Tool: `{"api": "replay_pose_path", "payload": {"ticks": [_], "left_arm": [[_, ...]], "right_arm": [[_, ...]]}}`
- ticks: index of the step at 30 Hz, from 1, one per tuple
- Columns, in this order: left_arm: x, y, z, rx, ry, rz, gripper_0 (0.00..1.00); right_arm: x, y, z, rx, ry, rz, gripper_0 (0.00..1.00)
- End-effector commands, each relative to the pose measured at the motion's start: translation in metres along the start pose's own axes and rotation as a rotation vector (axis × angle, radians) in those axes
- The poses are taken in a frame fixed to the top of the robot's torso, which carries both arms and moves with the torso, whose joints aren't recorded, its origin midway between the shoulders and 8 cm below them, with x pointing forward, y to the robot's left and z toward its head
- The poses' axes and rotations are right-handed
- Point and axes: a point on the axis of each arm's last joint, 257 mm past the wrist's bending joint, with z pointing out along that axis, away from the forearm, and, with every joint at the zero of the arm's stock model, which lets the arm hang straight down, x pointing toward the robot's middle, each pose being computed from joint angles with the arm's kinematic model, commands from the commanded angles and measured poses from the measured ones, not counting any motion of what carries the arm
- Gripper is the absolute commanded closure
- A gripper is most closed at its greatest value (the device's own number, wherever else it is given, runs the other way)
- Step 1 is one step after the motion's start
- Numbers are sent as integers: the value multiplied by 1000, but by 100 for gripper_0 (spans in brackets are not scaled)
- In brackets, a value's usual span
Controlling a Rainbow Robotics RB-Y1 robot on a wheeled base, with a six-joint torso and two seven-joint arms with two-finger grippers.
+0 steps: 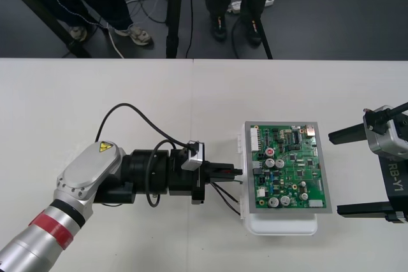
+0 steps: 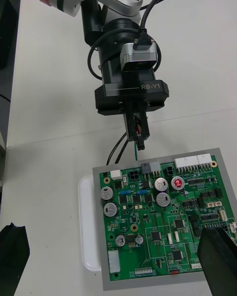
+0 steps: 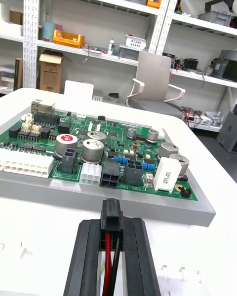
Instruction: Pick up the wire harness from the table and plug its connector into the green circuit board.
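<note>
The wire harness (image 3: 107, 259) is held at its plug end in the left gripper (image 1: 234, 172), well above the table (image 1: 127, 93) at the left edge of the green circuit board (image 1: 290, 167). In the left wrist view the small black plug (image 3: 111, 216) stands upright between the two black fingers (image 3: 88, 256), which are closed onto it, with a red and a black wire (image 3: 116, 261) running back down the narrow gap between them. The plug's tip is just short of the grey plate (image 3: 148, 204) that carries the board. It is lined up with a black header (image 3: 109, 173) at the board's near edge but is apart from it, so the plug is not in the board. A white header (image 3: 90, 172) sits just beside that black one. In the front view the rest of the harness trails out from under the gripper as thin dark loops over the table, running toward the near left corner of the white base (image 1: 280, 224). The right wrist view also shows a green wire (image 2: 137, 154) hanging below the fingertips. The left arm comes in from the left, and its gripper points straight at the board. The right gripper (image 1: 335, 173) waits just beside the board's right edge, its fingers (image 1: 347, 135) spread wide apart and holding nothing.
</note>
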Motion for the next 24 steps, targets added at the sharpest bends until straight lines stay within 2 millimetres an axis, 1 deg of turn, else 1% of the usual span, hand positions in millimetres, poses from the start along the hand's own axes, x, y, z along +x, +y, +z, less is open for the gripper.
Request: {"api": "replay_pose_path", "payload": {"ticks": [1, 17, 24], "left_arm": [[-20, 8, 25, 0, -28, 81, 100], [-26, 9, 34, -10, -50, 94, 100], [-25, 9, 34, -9, -46, 121, 100]], "right_arm": [[-3, 6, 4, -9, 1, -65, 0], [-1, 3, 4, -3, 3, -71, 0], [0, 2, 4, -3, 3, -74, 0]]}}
